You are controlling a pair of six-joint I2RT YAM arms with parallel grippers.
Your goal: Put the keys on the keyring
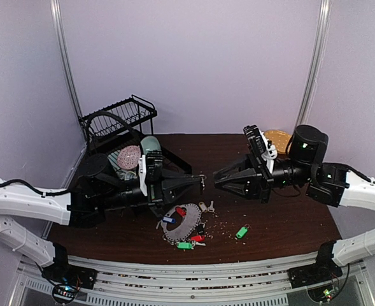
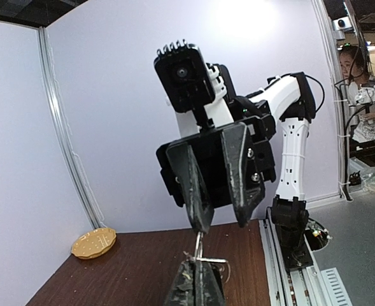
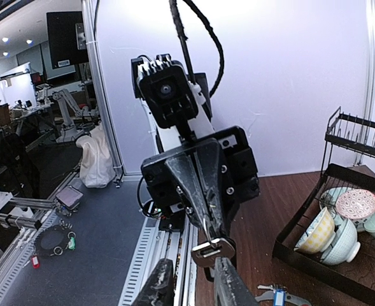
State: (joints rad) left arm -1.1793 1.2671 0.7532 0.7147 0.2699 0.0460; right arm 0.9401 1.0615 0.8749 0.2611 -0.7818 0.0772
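Your left gripper [image 3: 209, 231] has its 2 fingers pressed together, pinching a small silver metal key [image 3: 212, 250] that it holds in the air above the table. Your right gripper [image 2: 223, 223] faces it tip to tip with its fingers spread. The key is still a short gap away from their tips.

Below both, on the dark brown wooden table [image 1: 283, 217], lies the large oval silver-grey keyring [image 1: 182, 224], with red, blue and green tagged keys [image 1: 181, 211] on and around it. 1 green-tagged key [image 1: 241, 232] lies apart, to its right.

A black wire dish rack [image 1: 120, 118] holding bowls [image 1: 131, 156] stands at the back left. A round yellow-orange plate [image 1: 277, 136] lies at the back right. Pale lilac walls [image 1: 193, 64] close the room behind.
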